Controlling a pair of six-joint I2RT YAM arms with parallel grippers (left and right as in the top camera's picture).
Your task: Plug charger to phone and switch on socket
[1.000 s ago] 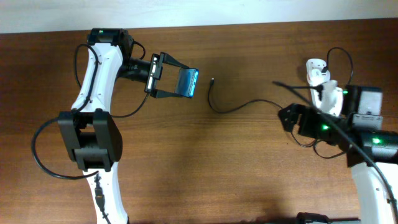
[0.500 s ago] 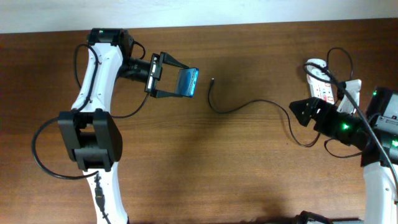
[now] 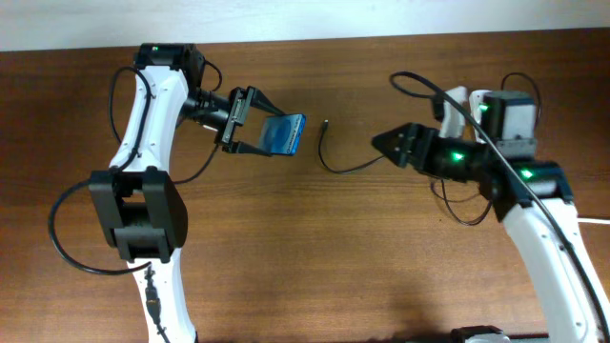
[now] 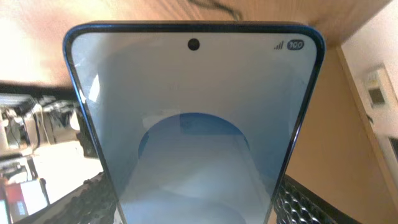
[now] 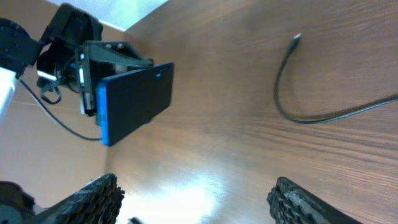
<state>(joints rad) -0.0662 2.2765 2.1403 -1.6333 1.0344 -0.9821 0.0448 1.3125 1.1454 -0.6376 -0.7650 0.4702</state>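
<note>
Right wrist view shows the right gripper [image 5: 196, 186] with its fingers [image 5: 93, 199] spread wide and nothing between them, hanging over the table [image 5: 205, 143] short of the charger [image 5: 298, 119]. The cable lies loose on the wood in a hooked curve, and its plug tip [image 5: 297, 38] points away towards the far edge. It looks light and limp, so a hold far back would probably let the tip droop and swing. The better grip is likely just behind the plug, where the stiff part can be steered.

Beyond it, the left gripper [image 3: 272, 133] is clamped on the phone [image 3: 289, 133], holding it above the table with its far end turned towards the tip. The phone is rigid, with smooth glass that could slip or crack under a hard push.

The left wrist view shows the lit screen [image 4: 193, 124] and the pads [image 4: 305, 199] at its sides. The right wrist view gives the dark back [image 5: 134, 99], and both it and the overhead view show the gap from phone to plug tip [image 3: 327, 122].
</note>
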